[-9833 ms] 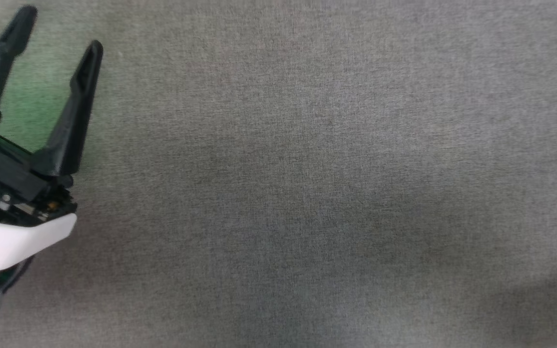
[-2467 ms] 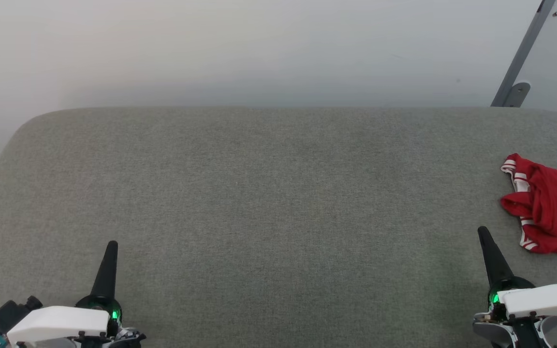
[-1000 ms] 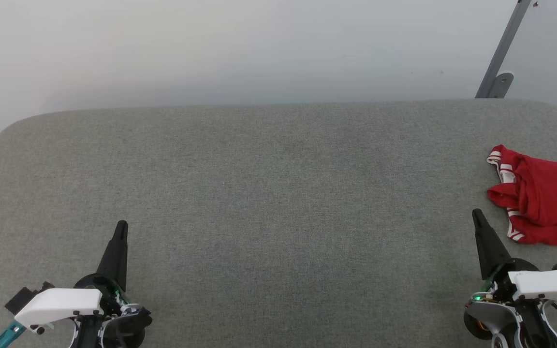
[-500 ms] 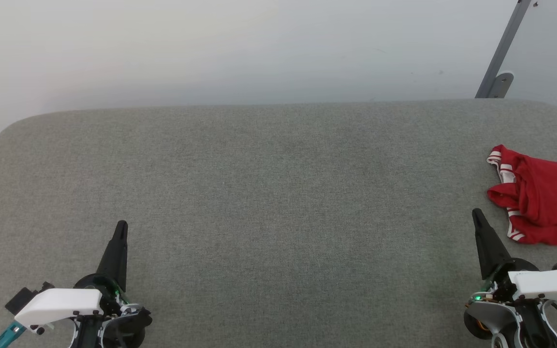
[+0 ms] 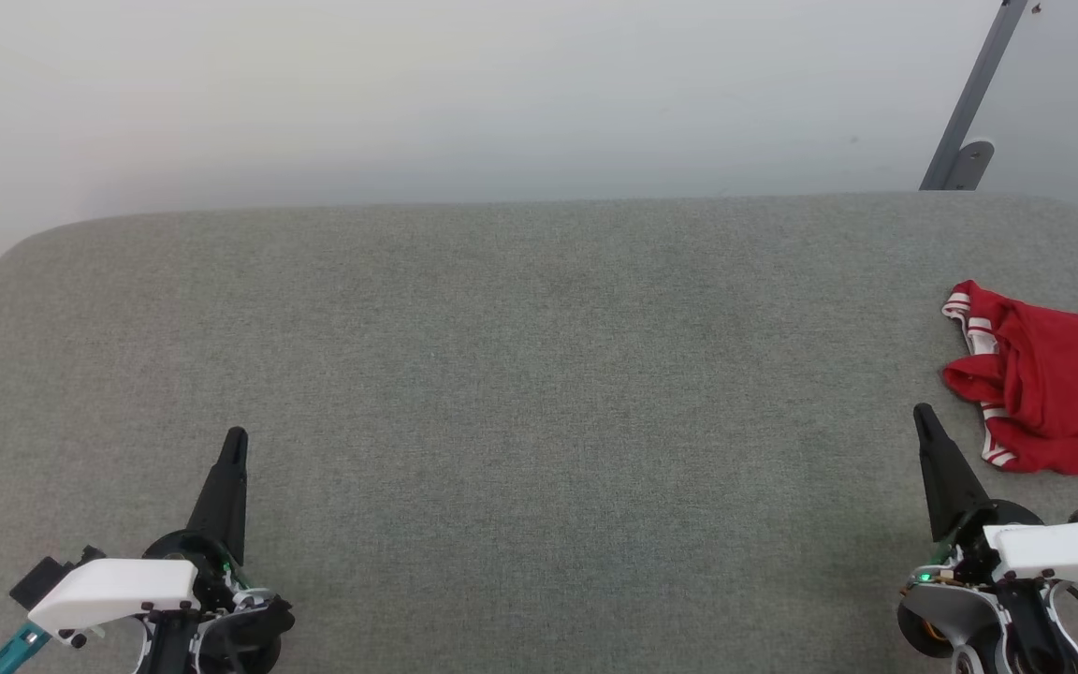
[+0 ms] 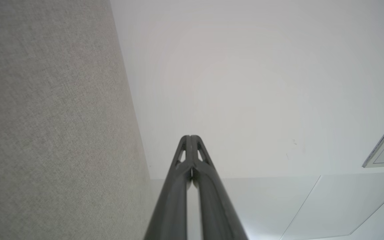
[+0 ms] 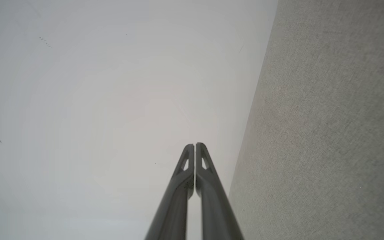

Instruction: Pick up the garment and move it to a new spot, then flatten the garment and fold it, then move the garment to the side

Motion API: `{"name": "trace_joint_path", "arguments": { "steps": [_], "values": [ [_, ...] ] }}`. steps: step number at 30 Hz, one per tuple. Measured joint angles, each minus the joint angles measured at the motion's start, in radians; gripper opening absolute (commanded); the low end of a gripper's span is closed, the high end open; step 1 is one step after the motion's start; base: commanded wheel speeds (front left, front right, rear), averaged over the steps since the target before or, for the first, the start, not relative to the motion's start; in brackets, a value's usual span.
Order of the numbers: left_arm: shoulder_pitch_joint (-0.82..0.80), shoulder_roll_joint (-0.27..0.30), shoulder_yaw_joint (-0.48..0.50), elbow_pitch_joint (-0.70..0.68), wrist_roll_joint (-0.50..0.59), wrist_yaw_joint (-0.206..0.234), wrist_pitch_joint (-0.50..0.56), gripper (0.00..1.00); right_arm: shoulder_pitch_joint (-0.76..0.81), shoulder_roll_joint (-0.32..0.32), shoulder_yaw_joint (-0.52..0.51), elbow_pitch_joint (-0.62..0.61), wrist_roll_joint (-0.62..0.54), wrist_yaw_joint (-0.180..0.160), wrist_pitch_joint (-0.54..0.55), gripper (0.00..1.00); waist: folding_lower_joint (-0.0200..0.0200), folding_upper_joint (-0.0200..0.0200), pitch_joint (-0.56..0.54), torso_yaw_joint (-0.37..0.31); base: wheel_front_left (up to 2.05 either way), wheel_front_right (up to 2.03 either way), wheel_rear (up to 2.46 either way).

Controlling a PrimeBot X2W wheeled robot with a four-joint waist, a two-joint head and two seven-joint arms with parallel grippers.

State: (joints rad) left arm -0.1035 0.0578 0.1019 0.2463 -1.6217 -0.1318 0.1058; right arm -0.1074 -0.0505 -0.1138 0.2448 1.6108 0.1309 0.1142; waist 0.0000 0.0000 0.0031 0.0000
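The garment (image 5: 1058, 379), red with red-and-white striped trim, lies folded at the right edge of the grey fabric surface (image 5: 539, 374), partly cut off by the frame. My right gripper (image 5: 923, 415) is at the lower right, shut and empty, its tip just left of and a little nearer than the garment, apart from it. At the lower left my left gripper (image 5: 236, 438) is shut and empty, far from the garment. Each wrist view shows its own gripper, left (image 6: 190, 137) and right (image 7: 194, 145), with fingers pressed together against a pale wall.
A pale wall (image 5: 502, 94) rises behind the padded surface's rounded far edge. A grey metal bar with a bracket (image 5: 968, 112) leans at the upper right. Wide bare fabric spreads between the two grippers.
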Motion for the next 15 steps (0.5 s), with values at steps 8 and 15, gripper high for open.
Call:
{"name": "trace_joint_path", "arguments": {
  "steps": [8, 15],
  "values": [
    [0.000, -0.001, 0.001, 0.000, 0.000, 0.000, 0.000, 0.00, 0.000, 0.000, 0.000, 0.000, 0.000, 0.000, 0.000, 0.00, 0.0000, 0.0000, 0.000, 0.000, 0.00, 0.00, 0.00],
    [0.000, -0.001, 0.002, 0.000, 0.002, 0.000, 0.001, 0.00, 0.000, 0.000, 0.000, 0.000, 0.000, 0.000, 0.000, 0.00, 0.0000, 0.0000, 0.000, 0.000, 0.00, 0.00, 0.00]
  ]
}}
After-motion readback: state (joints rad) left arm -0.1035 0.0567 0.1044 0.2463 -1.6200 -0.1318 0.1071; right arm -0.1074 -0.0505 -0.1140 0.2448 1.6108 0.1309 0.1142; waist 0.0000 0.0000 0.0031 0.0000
